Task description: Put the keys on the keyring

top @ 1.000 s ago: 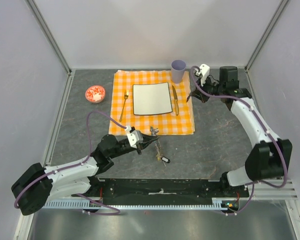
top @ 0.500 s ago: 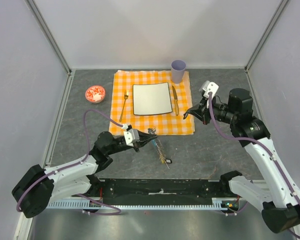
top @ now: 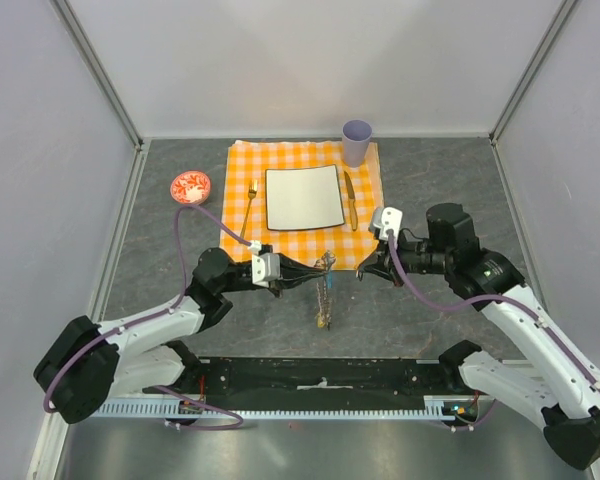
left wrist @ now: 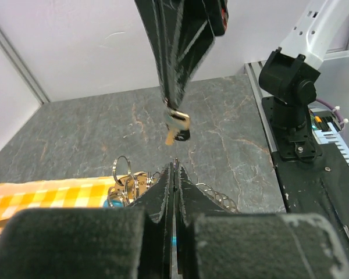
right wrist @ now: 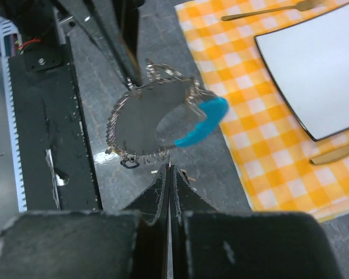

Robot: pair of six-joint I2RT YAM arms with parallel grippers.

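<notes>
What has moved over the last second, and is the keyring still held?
The right pincer swung from the far side by the cup toward the near edge and leftward. It now hangs shut just right of the keyring. The left pincer, shut on the keyring throughout, carried it slightly rightward. Nothing was released. The plate and bowl stayed put.

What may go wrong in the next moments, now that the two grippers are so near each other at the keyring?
1. The left gripper pinches the keyring only at its fingertips, and the chain hangs free below; a push may twist it or pull it out.
2. The right gripper seems to hold a small brassy key at its very tip; it may slip and drop.
3. The two grippers are close, so the fingers may collide.
</notes>
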